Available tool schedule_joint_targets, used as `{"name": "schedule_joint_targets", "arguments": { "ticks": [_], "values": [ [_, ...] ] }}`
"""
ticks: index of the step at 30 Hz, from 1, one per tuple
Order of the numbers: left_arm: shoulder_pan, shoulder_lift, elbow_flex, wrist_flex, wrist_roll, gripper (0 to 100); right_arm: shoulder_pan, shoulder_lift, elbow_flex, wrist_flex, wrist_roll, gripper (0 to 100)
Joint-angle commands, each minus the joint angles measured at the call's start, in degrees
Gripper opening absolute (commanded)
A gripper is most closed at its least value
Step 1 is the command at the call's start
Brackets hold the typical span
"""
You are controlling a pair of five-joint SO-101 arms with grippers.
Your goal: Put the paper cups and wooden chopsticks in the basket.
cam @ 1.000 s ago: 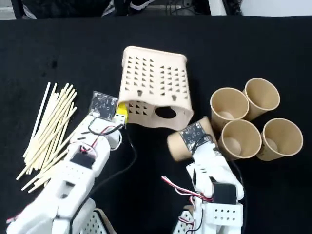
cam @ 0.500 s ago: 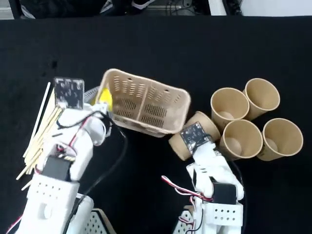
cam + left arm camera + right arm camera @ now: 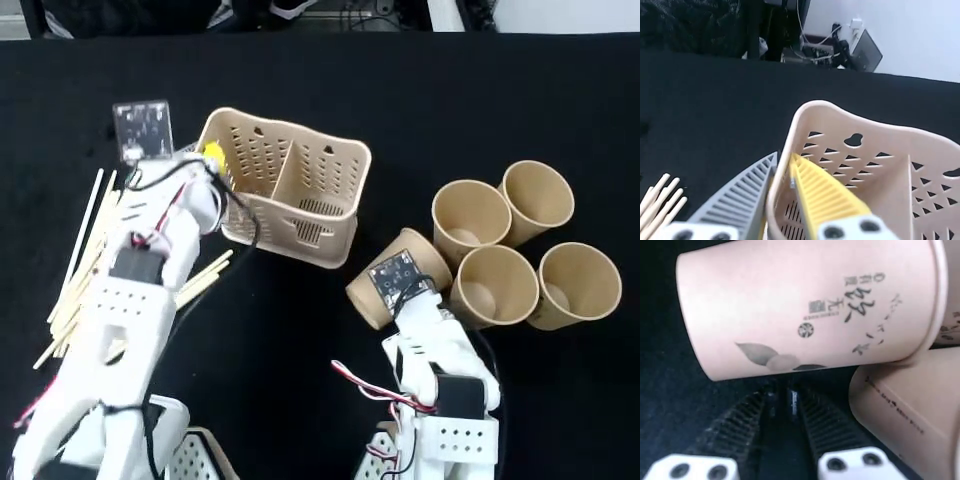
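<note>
Five paper cups sit on the right side of the black table (image 3: 400, 100): four upright cups (image 3: 490, 285) packed in a touching cluster, and one tipped cup (image 3: 372, 295) lying on its side just beside them, nearer the middle. The left arm (image 3: 130, 300) stretches from the near left corner diagonally up the table, over a loose pile of wooden chopsticks (image 3: 80, 265); a few sticks poke out on the arm's other side. The left gripper (image 3: 207, 158) is at the basket's end wall. In the left wrist view the left gripper (image 3: 782, 167) is clamped on that wall, the grey finger outside and the yellow finger inside, with the rim between them. The basket (image 3: 285, 190) stands left of centre, opening upward, with two compartments visible and nothing seen inside them; I cannot tell whether its base rests fully on the cloth. It is clear of the cups and just beside the chopsticks. The right arm (image 3: 440, 370) is folded short at the near edge, its wrist over the tipped cup. In the right wrist view the right gripper (image 3: 782, 397) has its fingers drawn almost together, gripping nothing, their tips just short of the tipped cup's side wall (image 3: 805, 305). An upright cup (image 3: 905, 425) lies beside the fingers.
</note>
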Motion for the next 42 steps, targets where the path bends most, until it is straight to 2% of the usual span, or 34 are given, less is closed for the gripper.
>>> {"name": "schedule_joint_targets", "arguments": {
  "ticks": [1,5,13,16,21,25,29,32,35,42],
  "values": [
    [-0.75,6.15,-9.36,6.68,0.97,13,-0.18,-4.09,-0.31,-1.05,0.26,5.3],
    [0.84,7.82,-14.81,16.44,3.34,26,-0.18,-4.09,-0.22,-1.05,0.26,5.3],
    [2.42,-1.58,-31.25,40.09,4.13,27,-0.18,-4.09,-0.22,-0.97,0.26,5.3],
    [-0.04,-8.44,-33.71,43.87,3.16,27,-0.18,-4.09,-0.22,-0.97,0.26,5.3],
    [-4.18,-19.16,-30.37,44.57,0.00,27,-0.18,-4.09,-0.22,-0.97,0.62,5.3],
    [-13.49,-26.46,-24.22,44.66,0.62,27,-0.18,-4.09,-0.84,-0.97,0.62,5.3],
    [-23.78,-32.79,-12.26,44.22,0.09,27,-0.09,-4.09,-6.81,1.76,0.79,5.3],
    [-26.77,-37.36,-1.98,45.36,-0.26,27,-0.09,-4.09,-9.01,1.67,8.26,5.3],
    [-28.35,-42.64,7.52,44.92,-5.19,27,1.76,-4.09,-15.16,6.15,16.62,5.3],
    [-28.62,-48.88,28.79,34.02,-8.26,27,15.82,-3.82,-35.30,8.70,24.26,5.3]
  ]
}}
